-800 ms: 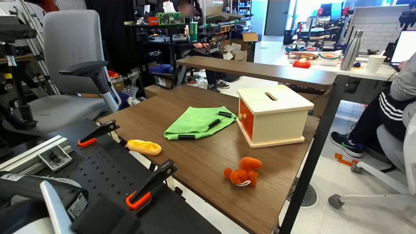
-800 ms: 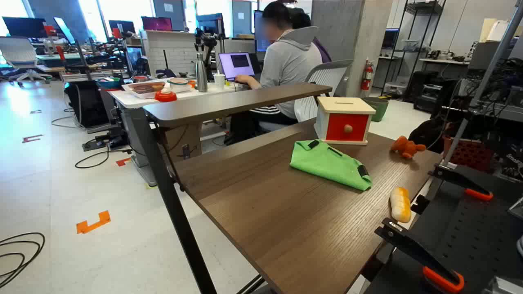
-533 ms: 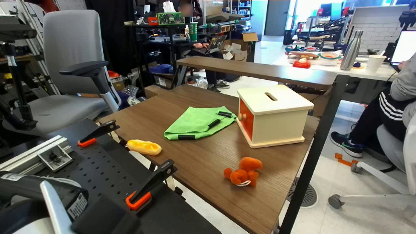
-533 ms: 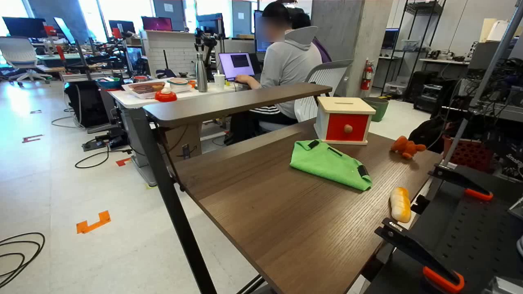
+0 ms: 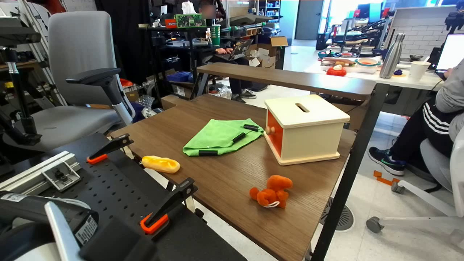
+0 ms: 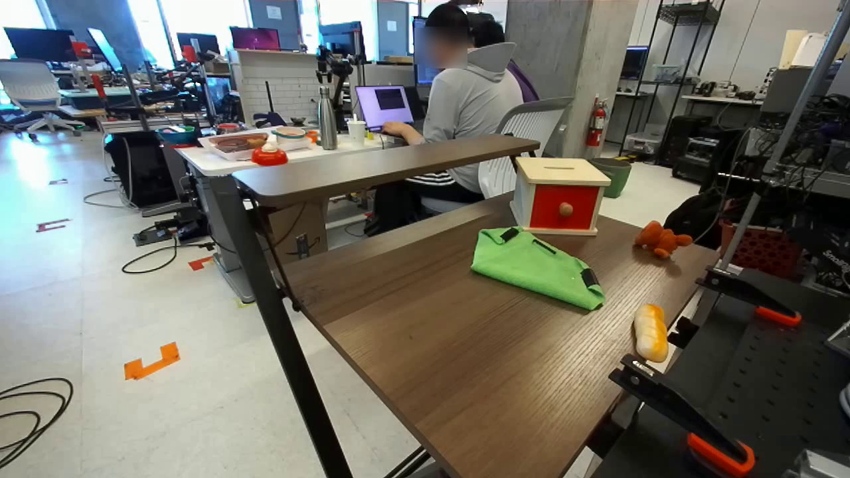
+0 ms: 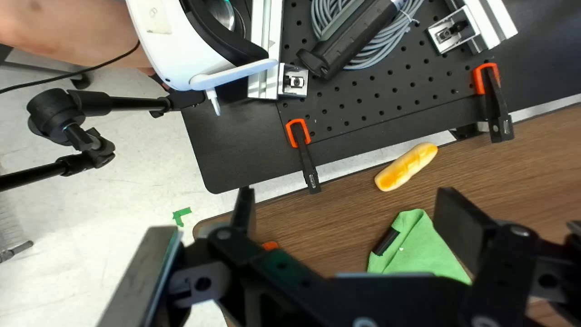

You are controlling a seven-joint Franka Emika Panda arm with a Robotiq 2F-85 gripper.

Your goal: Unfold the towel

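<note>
End effector (image 7: 347, 195): 2 jaws wide apart. Grn towel (image 5: 221, 136) folded on brn tbl (image 5: 217, 177), nr wooden box (image 5: 308, 141).

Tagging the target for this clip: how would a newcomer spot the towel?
In an exterior view, find the brown table, then the pale wooden box on it. Near its red front lies the towel, folded cloth with black strips, the table's only lime-green thing.

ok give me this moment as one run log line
towel: folded, on table by box | end effector: open, holding nothing | unfolding: not done
</note>
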